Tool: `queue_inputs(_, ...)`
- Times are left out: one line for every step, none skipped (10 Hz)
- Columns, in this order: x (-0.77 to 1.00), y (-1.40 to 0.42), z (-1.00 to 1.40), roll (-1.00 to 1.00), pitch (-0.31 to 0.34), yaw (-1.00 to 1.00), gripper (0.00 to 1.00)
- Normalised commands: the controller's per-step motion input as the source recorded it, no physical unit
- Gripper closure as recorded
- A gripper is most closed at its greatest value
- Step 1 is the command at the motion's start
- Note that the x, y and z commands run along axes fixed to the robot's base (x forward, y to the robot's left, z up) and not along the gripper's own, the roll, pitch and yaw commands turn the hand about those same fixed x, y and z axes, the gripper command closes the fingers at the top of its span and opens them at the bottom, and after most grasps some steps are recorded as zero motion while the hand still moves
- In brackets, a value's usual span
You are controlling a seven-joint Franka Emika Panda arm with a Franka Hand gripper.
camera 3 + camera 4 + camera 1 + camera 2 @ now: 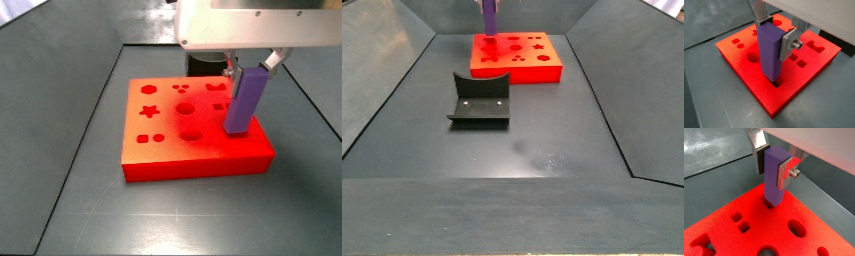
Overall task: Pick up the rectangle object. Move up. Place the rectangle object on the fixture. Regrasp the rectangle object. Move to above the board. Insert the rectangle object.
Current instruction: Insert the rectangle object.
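Clamping the block (769, 50) upright near its top between my gripper's (777, 36) plates, I hold its long axis vertical, its lower end at a slot near the corner of the board (747, 75), centre frame.

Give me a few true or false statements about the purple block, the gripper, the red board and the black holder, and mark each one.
1. The gripper holds the purple block upright. True.
2. The block lies flat on the red board. False: it stands on end, its lower tip at a cutout in the board.
3. The black holder has the block in it. False: the holder is empty.
4. The board has a star-shaped cutout. True.
5. The gripper is above the holder. False: it is over the board.
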Motion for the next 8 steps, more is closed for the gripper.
queue_inputs(0.52,0.00,-0.05,0.12,0.267,0.00,1.00)
queue_inputs(0.55,0.00,-0.07,0.09,0.251,0.00,1.00)
queue_inputs(0.52,0.02,-0.13,0.06,0.179,-0.05,1.00)
queue_inputs(0.51,0.04,-0.11,0.05,0.171,-0.09,1.00)
queue_inputs(0.46,0.00,-0.15,0.01,0.106,-0.11,1.00)
queue_inputs(0.41,0.00,-0.17,0.02,0.080,-0.12,1.00)
queue_inputs(0.37,0.00,-0.19,0.01,0.039,-0.13,1.00)
queue_inputs(0.32,0.00,-0.32,0.06,0.000,-0.15,1.00)
